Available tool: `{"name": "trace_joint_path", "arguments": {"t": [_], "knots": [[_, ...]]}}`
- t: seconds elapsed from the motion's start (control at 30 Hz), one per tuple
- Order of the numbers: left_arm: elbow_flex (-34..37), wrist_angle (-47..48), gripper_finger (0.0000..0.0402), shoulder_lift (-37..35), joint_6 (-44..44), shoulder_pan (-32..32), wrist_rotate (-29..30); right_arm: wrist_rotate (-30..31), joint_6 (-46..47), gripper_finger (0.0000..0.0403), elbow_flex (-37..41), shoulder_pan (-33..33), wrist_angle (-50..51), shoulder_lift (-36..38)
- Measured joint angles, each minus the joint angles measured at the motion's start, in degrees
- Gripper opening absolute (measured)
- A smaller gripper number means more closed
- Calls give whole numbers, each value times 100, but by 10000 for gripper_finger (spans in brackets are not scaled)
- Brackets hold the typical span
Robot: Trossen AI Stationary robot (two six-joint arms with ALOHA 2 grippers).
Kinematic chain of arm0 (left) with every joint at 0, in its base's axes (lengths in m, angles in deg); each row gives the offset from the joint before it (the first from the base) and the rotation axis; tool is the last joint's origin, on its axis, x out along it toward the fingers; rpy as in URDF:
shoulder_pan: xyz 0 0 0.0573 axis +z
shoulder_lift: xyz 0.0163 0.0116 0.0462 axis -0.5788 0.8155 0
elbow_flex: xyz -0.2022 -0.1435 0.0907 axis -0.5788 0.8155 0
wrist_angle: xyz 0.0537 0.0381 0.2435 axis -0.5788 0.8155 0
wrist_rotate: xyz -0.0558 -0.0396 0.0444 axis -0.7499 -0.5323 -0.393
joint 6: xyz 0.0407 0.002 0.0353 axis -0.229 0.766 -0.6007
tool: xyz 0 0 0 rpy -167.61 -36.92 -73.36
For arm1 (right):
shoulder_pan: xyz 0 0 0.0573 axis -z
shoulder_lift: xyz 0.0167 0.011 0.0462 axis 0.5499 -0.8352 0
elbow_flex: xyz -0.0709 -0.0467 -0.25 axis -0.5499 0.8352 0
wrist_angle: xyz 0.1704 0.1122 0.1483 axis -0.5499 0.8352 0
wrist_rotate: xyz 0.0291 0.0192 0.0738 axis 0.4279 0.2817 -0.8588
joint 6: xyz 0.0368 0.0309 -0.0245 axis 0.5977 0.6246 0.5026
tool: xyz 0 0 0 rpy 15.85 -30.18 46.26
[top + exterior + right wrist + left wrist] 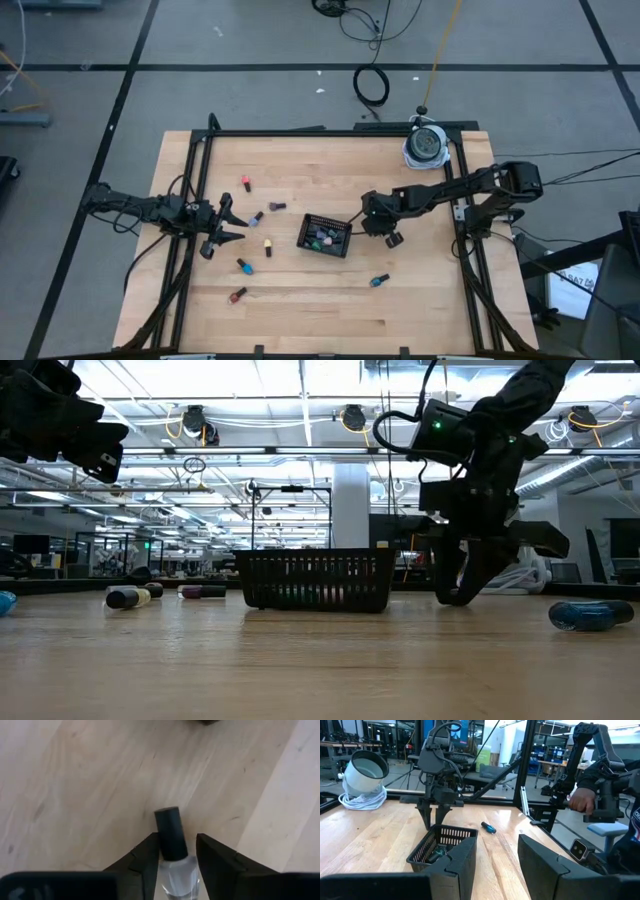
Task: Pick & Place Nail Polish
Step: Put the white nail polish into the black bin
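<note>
A small black mesh tray point(325, 235) stands mid-table with several nail polish bottles inside. My right gripper point(388, 238) points down just right of the tray, closing on a pale bottle with a dark cap point(172, 845). Loose bottles lie on their sides on the wood: a red one point(246, 184), a purple one point(256, 218), a yellow one point(268, 247), a blue one point(243, 266) and a teal one point(379, 281). My left gripper point(226, 226) is open and empty left of the purple bottle. My right gripper has the pale bottle, not yet pinched, between its two fingers, which come from above, pointing down. The dark cap point(170, 832) sticks out past the fingertips. The fingertips are down at the tabletop in the low view point(455, 595); whether the bottle rests on the wood I cannot tell.
A white round device point(425, 146) with a coiled cable sits at the table's far right corner. A black frame point(300, 133) runs along the table's edges. A person's hand point(580, 800) shows beyond the table's right side. Bare wood lies near the front edge.
</note>
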Motion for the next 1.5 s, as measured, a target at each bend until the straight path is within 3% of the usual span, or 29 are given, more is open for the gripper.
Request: {"name": "trace_joint_path", "arguments": {"t": [0.47,0.67,0.9,1.5], "knots": [[4,-1,145,0,0,0,0,-148,259,84,-4,2,83,-291],[4,-1,145,2,0,0,0,-146,538,48,-2,2,100,-294],[4,1,145,1,0,0,0,-139,803,48,5,0,5,-270],[3,2,145,0,0,0,0,-165,1879,48,84,101,-163,1526]]}}
